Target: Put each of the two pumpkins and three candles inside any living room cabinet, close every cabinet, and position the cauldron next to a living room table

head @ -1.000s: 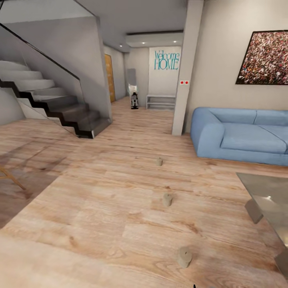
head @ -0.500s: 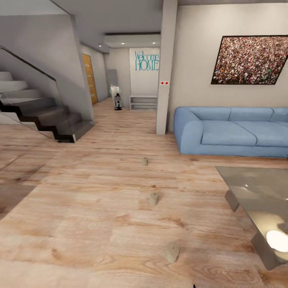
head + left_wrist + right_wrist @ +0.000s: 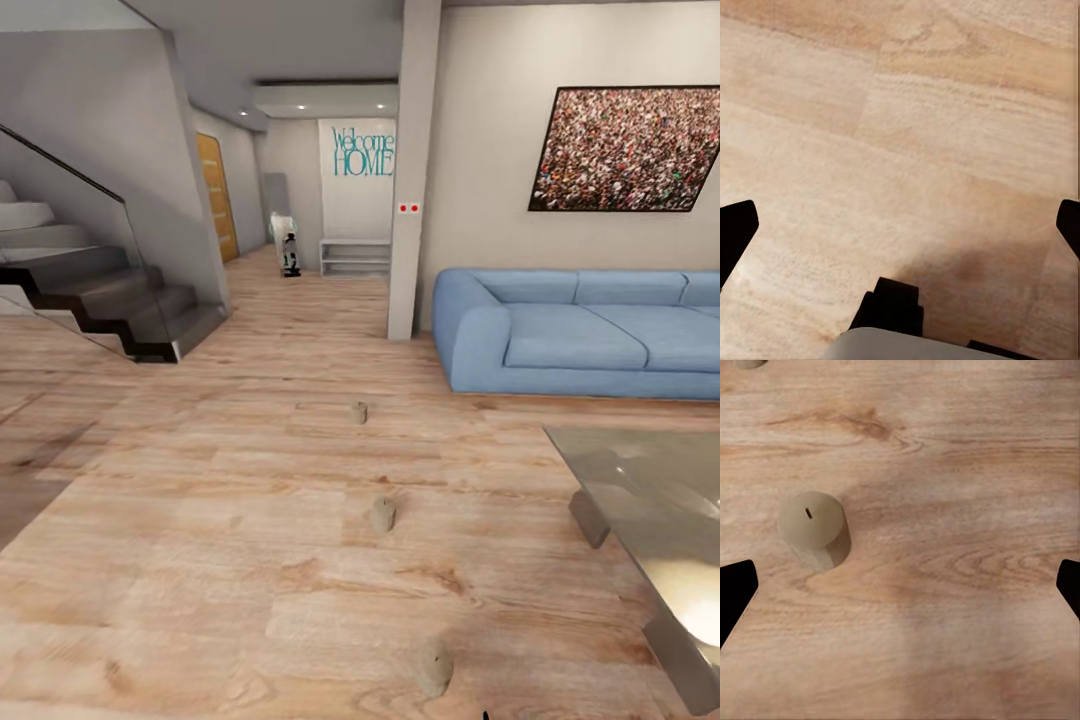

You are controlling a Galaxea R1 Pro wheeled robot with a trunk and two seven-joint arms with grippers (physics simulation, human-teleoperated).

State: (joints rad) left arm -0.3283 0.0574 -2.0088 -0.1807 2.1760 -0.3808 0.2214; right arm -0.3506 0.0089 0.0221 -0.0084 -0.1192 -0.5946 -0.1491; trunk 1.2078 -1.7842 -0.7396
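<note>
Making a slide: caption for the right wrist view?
Open right pincer above wood floor, one tan candle standing nearby.

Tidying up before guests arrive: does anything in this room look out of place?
Yes. Three candles sit on the bare wooden floor in a loose line: one far, one midway, one nearest the robot. They lie in the walkway left of the coffee table, where candles would not normally be kept.

**Floor and items resting on it**

You face a light wood-plank floor (image 3: 200, 540). Three candles stand on it in a receding line, well apart: the nearest candle (image 3: 434, 668), the middle candle (image 3: 383, 514), the farthest candle (image 3: 359, 412). A blue sofa (image 3: 580, 335), the grey surface (image 3: 650, 500) and a staircase (image 3: 110, 300) also rest on the floor.
</note>
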